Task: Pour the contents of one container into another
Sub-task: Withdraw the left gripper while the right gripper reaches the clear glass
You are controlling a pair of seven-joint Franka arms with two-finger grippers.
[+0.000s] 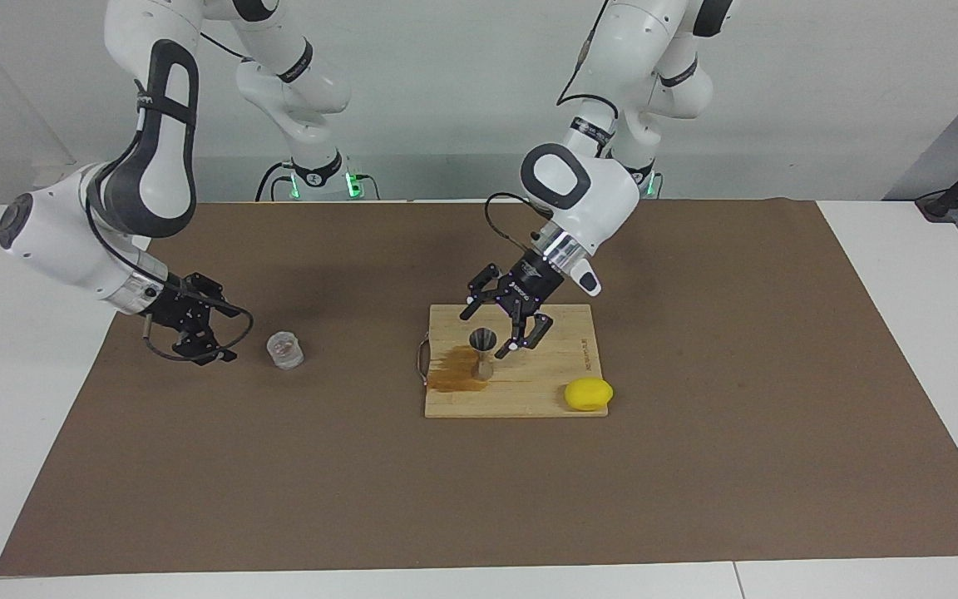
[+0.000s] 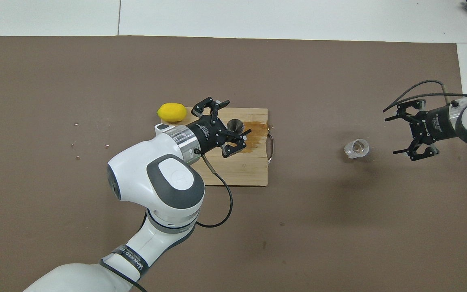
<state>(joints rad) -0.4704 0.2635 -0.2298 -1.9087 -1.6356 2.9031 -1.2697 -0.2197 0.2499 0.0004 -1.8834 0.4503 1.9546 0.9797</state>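
Brown mat (image 1: pixel 695 466), jigger (image 1: pixel 482 351) upright on stained board (image 1: pixel 562 378), left gripper (image 1: pixel 499 326) spread above it, empty, right gripper (image 1: pixel 214 333) splayed wide beside clear cup (image 1: pixel 285 350).

The clear cup (image 1: pixel 285 350) stands upright on the brown mat; the silver jigger (image 1: pixel 482 354) (hourglass-shaped) stands upright on the stained board.

You can read only 1 label with any confidence: "WANEED" in white on the black band round the left arm (image 2: pixel 133 256), low on that arm near its base in the overhead view. White print on the left gripper (image 2: pixel 228 130) body and a burned mark on the cutting board (image 1: pixel 585 353) edge beside the lemon (image 1: pixel 588 393) are too small to read.
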